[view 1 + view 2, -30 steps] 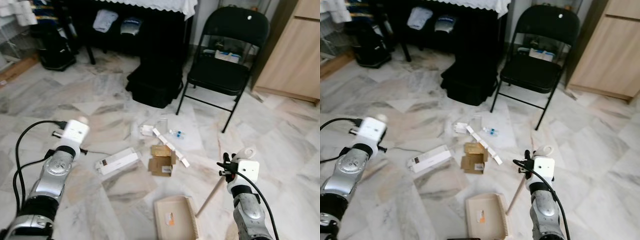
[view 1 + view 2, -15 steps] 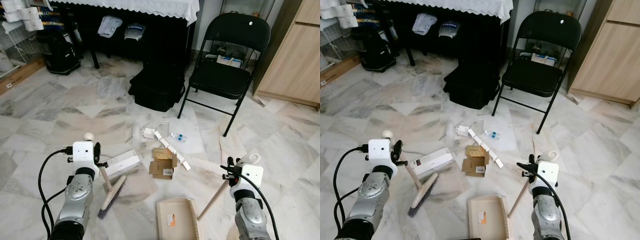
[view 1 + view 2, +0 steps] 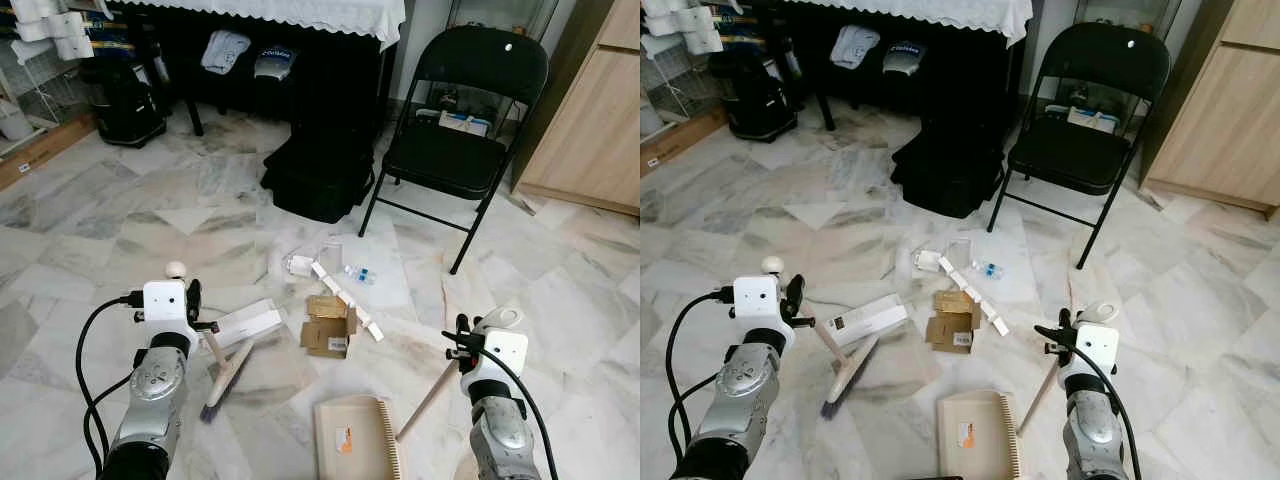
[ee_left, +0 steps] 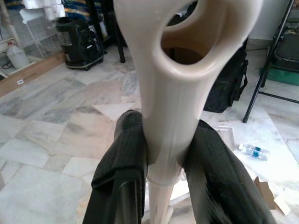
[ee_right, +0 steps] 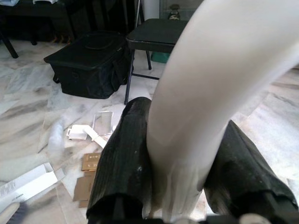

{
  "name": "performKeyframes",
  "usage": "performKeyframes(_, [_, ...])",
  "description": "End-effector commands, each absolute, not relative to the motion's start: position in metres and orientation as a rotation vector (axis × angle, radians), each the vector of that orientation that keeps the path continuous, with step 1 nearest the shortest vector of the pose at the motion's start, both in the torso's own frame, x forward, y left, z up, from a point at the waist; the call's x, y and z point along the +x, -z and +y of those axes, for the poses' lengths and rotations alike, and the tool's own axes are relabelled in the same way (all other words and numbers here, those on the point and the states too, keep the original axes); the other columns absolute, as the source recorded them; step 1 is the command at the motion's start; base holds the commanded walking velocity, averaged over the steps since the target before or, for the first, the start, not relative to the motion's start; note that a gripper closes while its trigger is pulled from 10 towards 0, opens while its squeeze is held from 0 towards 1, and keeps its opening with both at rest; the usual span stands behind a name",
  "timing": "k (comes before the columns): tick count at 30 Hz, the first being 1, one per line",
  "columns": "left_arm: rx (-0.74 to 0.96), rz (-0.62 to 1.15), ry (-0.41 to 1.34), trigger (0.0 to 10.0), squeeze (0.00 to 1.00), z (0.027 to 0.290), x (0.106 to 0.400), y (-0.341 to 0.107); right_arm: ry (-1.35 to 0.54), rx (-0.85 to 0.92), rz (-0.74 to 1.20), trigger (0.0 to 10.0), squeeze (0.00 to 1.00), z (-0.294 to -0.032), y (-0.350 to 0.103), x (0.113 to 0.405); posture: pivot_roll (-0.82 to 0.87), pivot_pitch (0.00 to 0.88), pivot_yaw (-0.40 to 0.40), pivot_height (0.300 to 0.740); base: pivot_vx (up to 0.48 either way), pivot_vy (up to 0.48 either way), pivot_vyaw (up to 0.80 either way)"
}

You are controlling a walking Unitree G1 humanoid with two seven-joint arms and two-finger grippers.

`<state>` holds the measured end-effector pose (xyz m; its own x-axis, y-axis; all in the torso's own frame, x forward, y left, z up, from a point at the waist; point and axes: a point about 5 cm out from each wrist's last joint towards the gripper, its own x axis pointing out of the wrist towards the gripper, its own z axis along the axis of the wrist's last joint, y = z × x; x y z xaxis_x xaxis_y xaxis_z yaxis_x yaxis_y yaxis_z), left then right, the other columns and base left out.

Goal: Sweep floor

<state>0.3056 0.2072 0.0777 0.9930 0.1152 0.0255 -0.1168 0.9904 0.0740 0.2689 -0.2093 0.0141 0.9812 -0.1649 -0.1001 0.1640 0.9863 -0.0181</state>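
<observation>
The left pincer (image 4: 163,154) is clenched on the cream handle of the brush (image 3: 226,375), its two black fingers (image 4: 122,158) pressed against either side of the handle just below the hanging loop. From there the handle slants down to the brush head, whose bristles rest on the marble floor (image 3: 90,240) just beside a long white box (image 3: 243,323). The right pincer (image 5: 177,177) is clamped on the pale handle of the dustpan (image 3: 355,438), which runs down and inward to the beige pan lying flat on the floor in front of the robot. Beyond brush and dustpan lies the litter: flattened cardboard pieces (image 3: 327,332), a white strip (image 3: 345,300), a small plastic bottle (image 3: 357,272). Farther off stand a black folding chair (image 3: 450,150) and a black bag (image 3: 315,175)
</observation>
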Motion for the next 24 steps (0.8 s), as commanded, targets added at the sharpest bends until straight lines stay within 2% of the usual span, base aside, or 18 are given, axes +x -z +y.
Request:
performKeyframes(1, [0.086,-0.082,-0.123,10.0,0.00,0.2094,0.3079,-0.0893,0.187,-0.023,0.109,10.0,0.00,-0.2149,-0.0124,0.2651,-0.12,0.091,0.004,0.740,0.000,0.000,0.00])
performKeyframes(9, [0.089,-0.085,-0.120,10.0,0.00,0.2104,0.3081,-0.0902,0.180,-0.024,0.090,10.0,0.00,-0.2123,-0.0152,0.2667,-0.11,0.090,0.006,0.740,0.000,0.000,0.00])
performKeyframes(24, [0.094,-0.083,-0.112,10.0,0.00,0.2106,0.3088,-0.0907,0.171,-0.026,0.070,10.0,0.00,-0.2086,-0.0188,0.2680,-0.11,0.088,0.008,0.740,-0.340,0.000,0.00])
